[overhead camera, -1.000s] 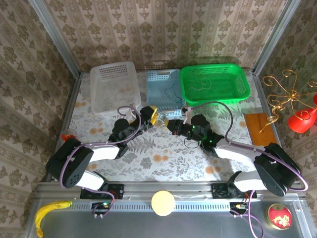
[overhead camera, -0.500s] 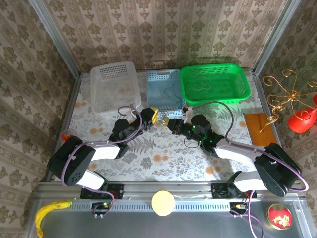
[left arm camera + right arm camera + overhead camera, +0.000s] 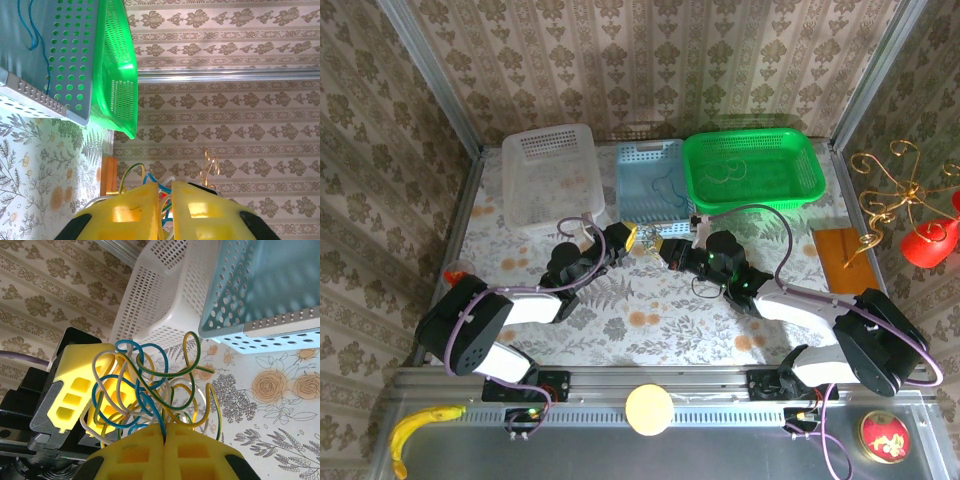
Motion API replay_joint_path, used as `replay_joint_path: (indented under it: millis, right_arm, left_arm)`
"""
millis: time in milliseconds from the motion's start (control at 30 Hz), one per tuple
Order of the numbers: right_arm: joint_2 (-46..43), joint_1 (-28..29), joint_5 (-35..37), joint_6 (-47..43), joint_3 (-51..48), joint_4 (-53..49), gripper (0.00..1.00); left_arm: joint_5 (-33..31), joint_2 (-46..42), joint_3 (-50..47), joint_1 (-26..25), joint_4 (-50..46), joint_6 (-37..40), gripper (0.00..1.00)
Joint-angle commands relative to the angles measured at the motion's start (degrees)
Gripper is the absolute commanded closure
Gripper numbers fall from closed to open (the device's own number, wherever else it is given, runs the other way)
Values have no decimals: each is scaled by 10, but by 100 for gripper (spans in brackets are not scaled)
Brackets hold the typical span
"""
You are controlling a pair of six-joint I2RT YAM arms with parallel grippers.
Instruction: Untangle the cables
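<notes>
While the right gripper (image 3: 164, 432) is clenched on the base of the cable tangle (image 3: 150, 385), which hangs between the two grippers just in front of the blue basket (image 3: 650, 180), the left gripper (image 3: 165, 189) is pinched almost together on a few strands at the opposite side, so the step in hand looks like taking hold of one cable to draw it out. Next, I judge, the arms must ease apart gently so that the strand slips free without tightening the loops. No brand, label or writing is legible anywhere.
</notes>
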Motion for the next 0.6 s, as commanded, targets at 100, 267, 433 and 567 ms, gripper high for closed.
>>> replay_joint_path:
  millis: [100,267,433,567]
  right_arm:
    - [-1,1,20,6,-13,0,100]
    - [14,0,21,-2,-18,-16,100]
    - [34,0,29,-18,-23,-45,100]
    - [70,0,30,-26,-27,-52,91]
  left_arm:
    - [-7,-8,-5,-1,19,18,100]
    - [2,-29,5,2,-12,62,100]
    - [22,-84,26,7,-89,171,100]
    - [50,-115,50,11,-138,245,100]
